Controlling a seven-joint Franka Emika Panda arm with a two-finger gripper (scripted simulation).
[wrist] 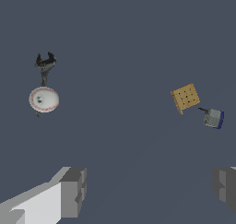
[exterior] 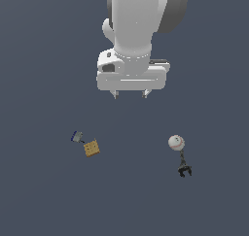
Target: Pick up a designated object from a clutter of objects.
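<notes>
The designated object, a small flat tan-brown square block with dark dots (exterior: pixel 91 148), lies on the grey floor toward the exterior view's left; it also shows in the wrist view (wrist: pixel 185 97). A grey-blue piece (exterior: pixel 77 137) lies just beside it, also in the wrist view (wrist: pixel 213 118). A white red-stitched baseball (exterior: pixel 176 143) and a small black wrench (exterior: pixel 184 169) lie toward the exterior view's right, both also in the wrist view: baseball (wrist: pixel 44 99), wrench (wrist: pixel 45 63). My gripper (exterior: pixel 130 94) hangs open and empty high above the floor, between the two groups, touching nothing. Its fingers (wrist: pixel 73 191) stand wide apart.
The floor (exterior: pixel 48 201) is a plain dark grey surface with no visible edges or walls. The arm's white body (exterior: pixel 138 26) fills the upper middle of the exterior view.
</notes>
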